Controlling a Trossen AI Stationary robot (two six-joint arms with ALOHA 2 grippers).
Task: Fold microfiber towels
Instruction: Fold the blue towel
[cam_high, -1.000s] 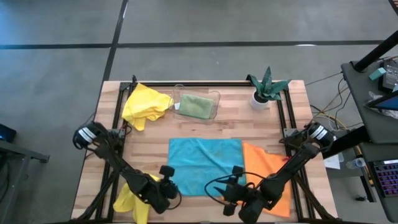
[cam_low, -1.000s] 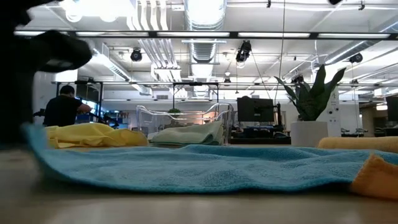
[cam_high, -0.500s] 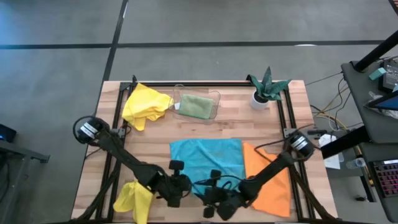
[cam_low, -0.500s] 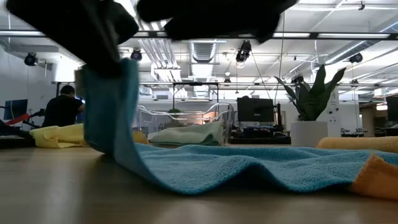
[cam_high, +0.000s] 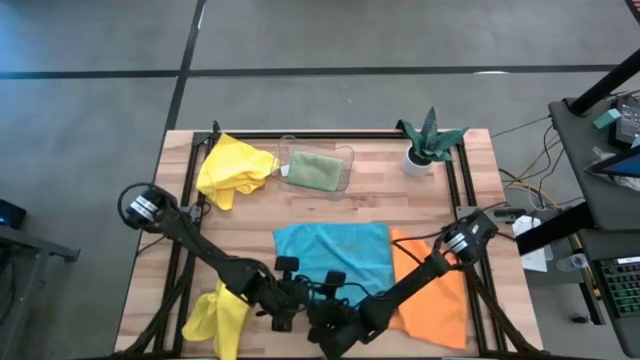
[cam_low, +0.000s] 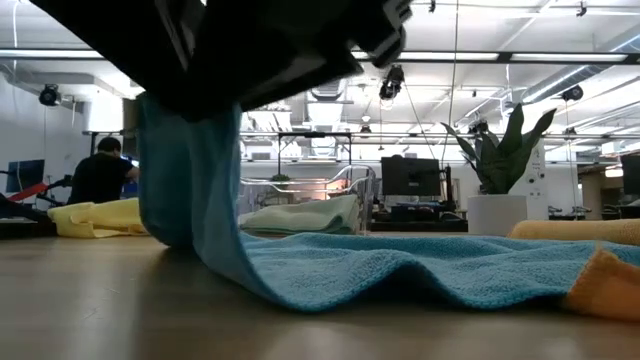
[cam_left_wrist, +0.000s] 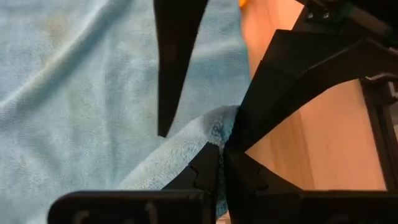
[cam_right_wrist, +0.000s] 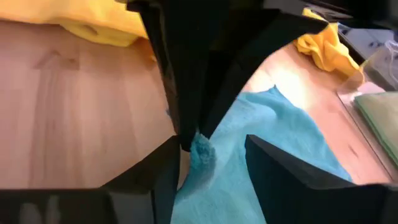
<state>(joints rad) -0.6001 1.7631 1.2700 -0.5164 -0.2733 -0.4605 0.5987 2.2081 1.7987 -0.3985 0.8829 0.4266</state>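
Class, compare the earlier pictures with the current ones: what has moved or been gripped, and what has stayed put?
The left gripper, shut on the blue towel, has lifted its near corner off the table and carried it inward. The right gripper has swung across to meet it at that corner. The orange towel, both yellow towels, green towel and plant stayed.

left hand (cam_high: 288, 303): pinched closed, low at near edge | right hand (cam_high: 330, 330): fingers parted, just beside it

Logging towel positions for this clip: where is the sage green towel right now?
In the high view the sage green towel lies in the clear plastic tray at the table's far edge, between the crumpled yellow towel on its left and the potted plant on its right.
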